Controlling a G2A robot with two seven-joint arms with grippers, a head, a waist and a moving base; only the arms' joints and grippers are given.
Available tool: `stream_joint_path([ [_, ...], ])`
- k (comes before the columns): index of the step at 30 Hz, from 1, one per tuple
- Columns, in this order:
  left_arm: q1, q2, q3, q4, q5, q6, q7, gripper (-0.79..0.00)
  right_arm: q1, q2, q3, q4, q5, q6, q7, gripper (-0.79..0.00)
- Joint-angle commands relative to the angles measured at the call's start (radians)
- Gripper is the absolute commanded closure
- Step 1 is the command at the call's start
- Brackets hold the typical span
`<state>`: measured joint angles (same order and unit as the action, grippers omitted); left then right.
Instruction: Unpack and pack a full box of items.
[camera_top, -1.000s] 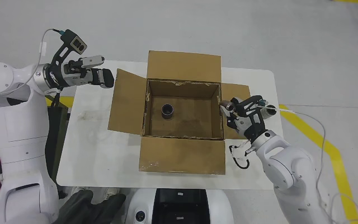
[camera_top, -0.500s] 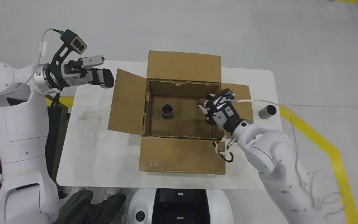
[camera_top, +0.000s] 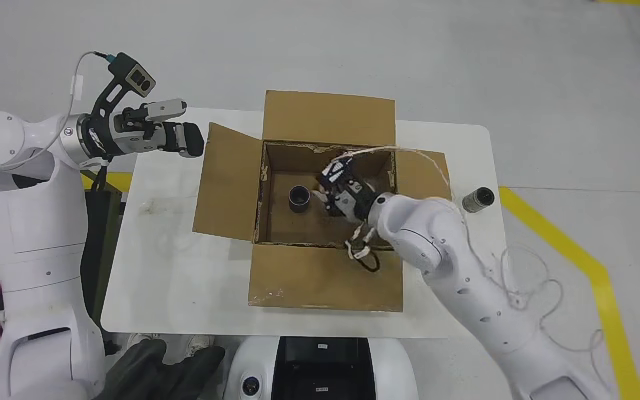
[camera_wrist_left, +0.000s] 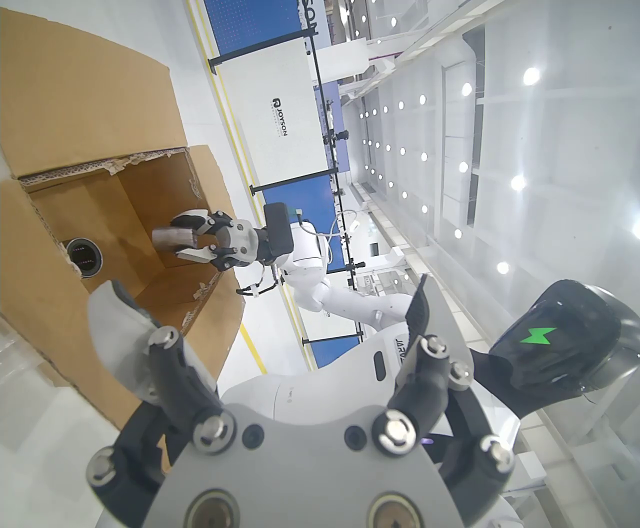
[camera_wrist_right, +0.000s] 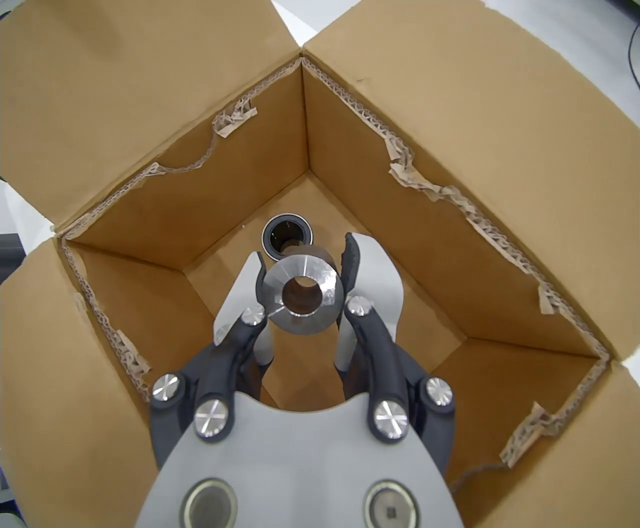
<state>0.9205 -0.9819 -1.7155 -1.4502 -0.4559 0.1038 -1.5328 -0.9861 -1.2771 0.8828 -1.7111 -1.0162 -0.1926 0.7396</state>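
Firmly clamped between the two fingers of the right gripper is a hollow steel cylinder, the jaws closed only as far as its width. Its bored end face is turned back toward the wrist camera. The pads press on opposite sides of its round wall. Gripper and cylinder hang inside the open top of the cardboard box, above the floor and pointing at its left wall.

Just beyond the held piece, a second cylinder with a dark bore sits on the box floor, close to that left wall. From above, its open end faces up, and the right gripper is near it but apart.

All four flaps of the box are folded outward, with torn corrugated edges along the rim. The box stands on the white table. A third cylinder stands upright on the table past the right flap, near the table's edge.

Well away, the left gripper hangs over the table beside the left flap. Its fingers are spread wide with nothing between them.
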Motion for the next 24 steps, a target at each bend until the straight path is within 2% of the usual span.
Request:
stream_joint_path([
  [1, 0.000, 0.000, 0.000, 0.000, 0.000, 0.000, 0.000, -0.785, 0.023, -0.007, -0.012, 0.035, 0.015, 0.000, 0.006, 0.000],
  [24, 0.000, 0.000, 0.000, 0.000, 0.000, 0.000, 0.000, -0.785, 0.192, -0.081, -0.124, 0.368, 0.128, 0.014, 0.041, 0.000],
])
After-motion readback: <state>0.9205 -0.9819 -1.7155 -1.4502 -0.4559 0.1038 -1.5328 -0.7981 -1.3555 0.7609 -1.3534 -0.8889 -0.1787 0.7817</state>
